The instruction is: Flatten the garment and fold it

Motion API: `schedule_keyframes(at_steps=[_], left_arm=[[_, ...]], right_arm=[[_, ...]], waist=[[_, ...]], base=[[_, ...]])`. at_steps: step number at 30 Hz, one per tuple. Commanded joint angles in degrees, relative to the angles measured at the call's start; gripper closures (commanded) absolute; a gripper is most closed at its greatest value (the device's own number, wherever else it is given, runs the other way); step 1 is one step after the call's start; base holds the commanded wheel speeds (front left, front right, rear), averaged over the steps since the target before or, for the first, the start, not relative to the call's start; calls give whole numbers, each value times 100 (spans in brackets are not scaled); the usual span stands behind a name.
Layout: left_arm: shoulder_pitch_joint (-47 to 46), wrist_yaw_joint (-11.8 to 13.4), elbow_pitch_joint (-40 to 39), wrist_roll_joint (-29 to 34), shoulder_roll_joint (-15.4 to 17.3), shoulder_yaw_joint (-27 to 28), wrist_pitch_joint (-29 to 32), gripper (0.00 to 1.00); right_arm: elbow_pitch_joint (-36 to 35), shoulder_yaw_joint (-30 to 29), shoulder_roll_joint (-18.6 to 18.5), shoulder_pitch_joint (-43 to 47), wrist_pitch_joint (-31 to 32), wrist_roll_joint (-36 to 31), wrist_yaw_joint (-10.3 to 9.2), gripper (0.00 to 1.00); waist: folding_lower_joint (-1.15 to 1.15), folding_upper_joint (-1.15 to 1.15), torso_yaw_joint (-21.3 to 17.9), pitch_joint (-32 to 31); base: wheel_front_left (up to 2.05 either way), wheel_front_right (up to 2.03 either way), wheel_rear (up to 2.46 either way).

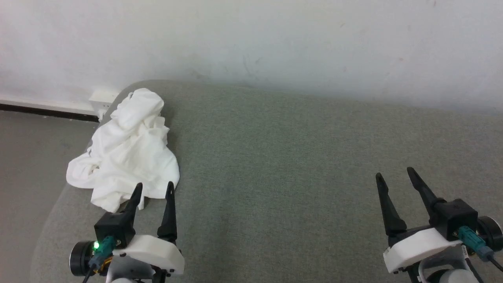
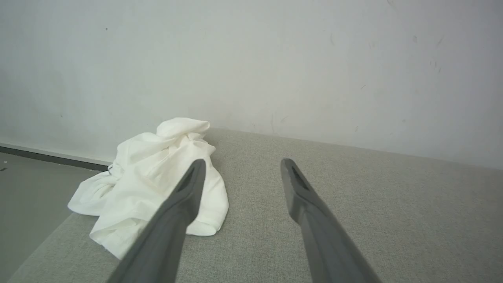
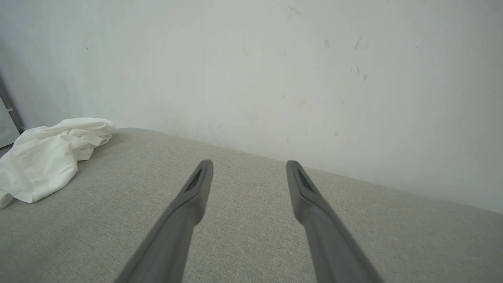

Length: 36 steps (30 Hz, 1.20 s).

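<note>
While the garment (image 1: 125,153) is lying crumpled by the left edge of the grey surface (image 1: 283,165), seemingly light and limp, the left gripper (image 1: 154,184) and right gripper (image 1: 394,172) are hovering parted and empty, so pinching its nearest loose hem is probably suiting best.

Soft, diffuse light is filling the views, throwing only faint shadows on the grey woven-fabric worktop (image 1: 294,157) beside the crumpled white thin-fabric garment (image 1: 125,153), whose brightest folds are washing out. The long dark fingers (image 2: 165,232) of the left claw (image 2: 243,162) are blurring toward the wrist view's bottom edge.
</note>
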Motion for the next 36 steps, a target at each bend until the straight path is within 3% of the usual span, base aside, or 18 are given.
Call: schedule_keyframes(at_steps=[1, 22, 30, 36], left_arm=[[-14, 30, 20, -80, -9, 25, -62, 0], [-80, 171, 24, -522, -13, -157, -314, 0], [-493, 173, 42, -652, -14, -238, -409, 0], [-1241, -46, 213, -620, -9, -109, -481, 0]], right_arm=[[-25, 12, 9, 55, -63, 21, -2, 0], [-232, 103, 14, 67, -277, -25, -2, 0], [-337, 224, 16, -51, -299, -46, -3, 0], [-418, 321, 17, -163, -282, -83, -3, 0]], waist=[[0, 0, 225, -22], [0, 0, 891, 147], [0, 0, 888, 330], [0, 0, 689, 563]], base=[[0, 0, 0], [-8, -8, -8], [0, 0, 0], [0, 0, 0]])
